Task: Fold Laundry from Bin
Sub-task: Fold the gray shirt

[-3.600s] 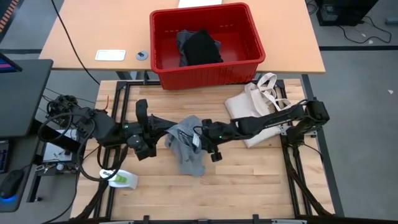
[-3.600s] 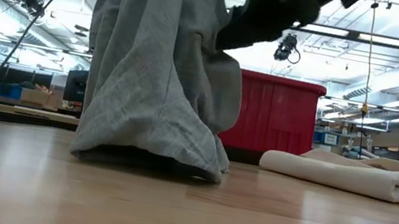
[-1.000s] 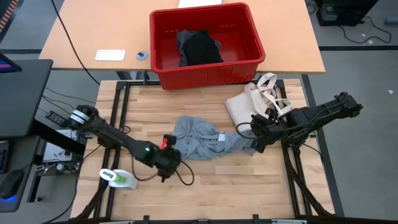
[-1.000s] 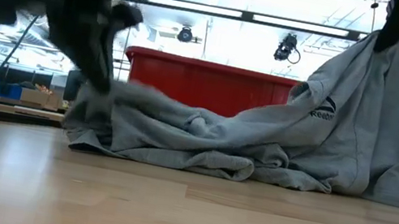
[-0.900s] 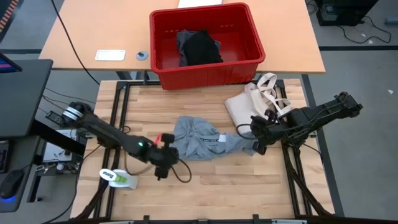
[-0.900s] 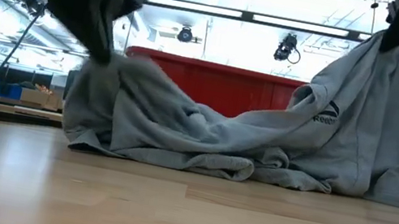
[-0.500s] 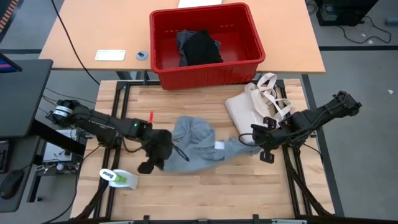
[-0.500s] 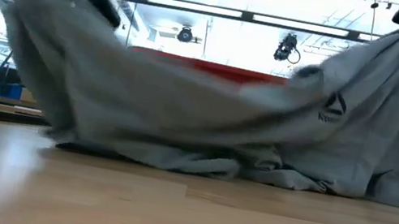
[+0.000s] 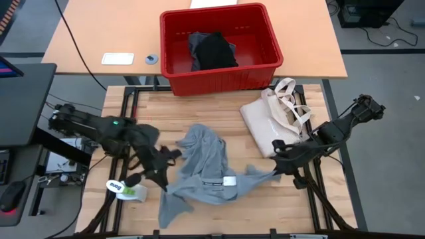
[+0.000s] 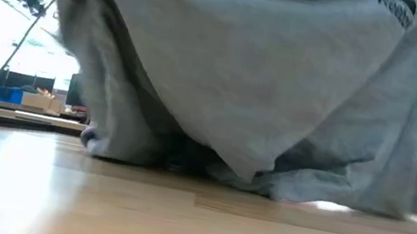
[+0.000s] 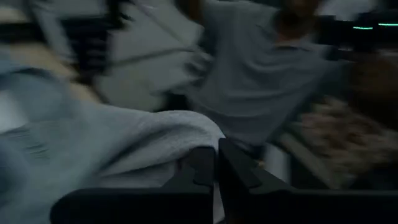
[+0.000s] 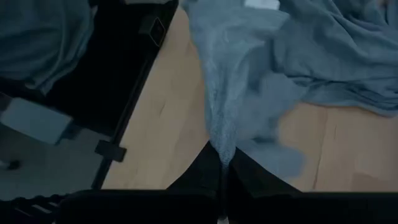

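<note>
Grey T-shirt (image 9: pixel 202 169) stretched above worktop (image 9: pixel 265 206); left end effector (image 9: pixel 163 174) and right end effector (image 9: pixel 277 167) each clamped on an edge.

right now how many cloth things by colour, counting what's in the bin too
grey: 2, the T-shirt held stretched between the left gripper and right gripper, plus a grey garment in the bin
black: 1, the black garment in the bin
cream: 1, the tote bag
total: 4
</note>
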Available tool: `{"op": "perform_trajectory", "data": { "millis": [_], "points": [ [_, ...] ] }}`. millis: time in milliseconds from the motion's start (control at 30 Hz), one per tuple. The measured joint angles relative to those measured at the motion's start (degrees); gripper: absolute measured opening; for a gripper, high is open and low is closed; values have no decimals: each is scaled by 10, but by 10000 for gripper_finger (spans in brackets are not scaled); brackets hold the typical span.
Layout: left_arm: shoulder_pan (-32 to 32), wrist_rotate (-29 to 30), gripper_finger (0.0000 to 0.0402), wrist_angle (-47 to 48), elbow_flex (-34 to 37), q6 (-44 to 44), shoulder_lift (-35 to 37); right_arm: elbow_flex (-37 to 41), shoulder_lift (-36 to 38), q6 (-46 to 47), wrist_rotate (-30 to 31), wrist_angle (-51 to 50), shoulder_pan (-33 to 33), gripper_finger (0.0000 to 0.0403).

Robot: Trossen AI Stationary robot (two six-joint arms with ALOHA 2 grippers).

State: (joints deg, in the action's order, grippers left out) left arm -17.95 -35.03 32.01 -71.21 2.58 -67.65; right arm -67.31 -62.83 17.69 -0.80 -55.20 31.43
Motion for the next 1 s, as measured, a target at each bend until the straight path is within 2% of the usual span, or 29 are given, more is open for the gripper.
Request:
{"op": "perform_trajectory", "data": {
  "millis": [67, 167, 400, 533, 667, 733, 867, 1000],
  "points": [
    [-9, 81, 11, 65, -5, -15, 8, 0, 1, 18, -1, -17, 1, 13],
    [-12, 163, 11, 113, 17, -35, 5, 2, -4, 43, -17, -40, 3, 13],
    [29, 177, 11, 48, 180, -49, -30, 19, -9, 99, -12, -69, -2, 13],
    [72, 178, 22, 8, 233, 22, -37, 25, -9, 151, -3, -102, -3, 13],
    [85, 175, 77, 8, 234, 60, -34, 26, -9, 169, -4, -103, -3, 13],
    [84, 195, 115, 16, 225, 68, -30, 26, -9, 169, 2, -99, -3, 13],
    [71, 313, 183, 68, 186, 74, -30, 26, -9, 187, 39, -98, -9, 13],
    [29, 431, 214, 83, 163, 98, -30, 26, -9, 213, 77, -98, -17, 13]
  ]
}}
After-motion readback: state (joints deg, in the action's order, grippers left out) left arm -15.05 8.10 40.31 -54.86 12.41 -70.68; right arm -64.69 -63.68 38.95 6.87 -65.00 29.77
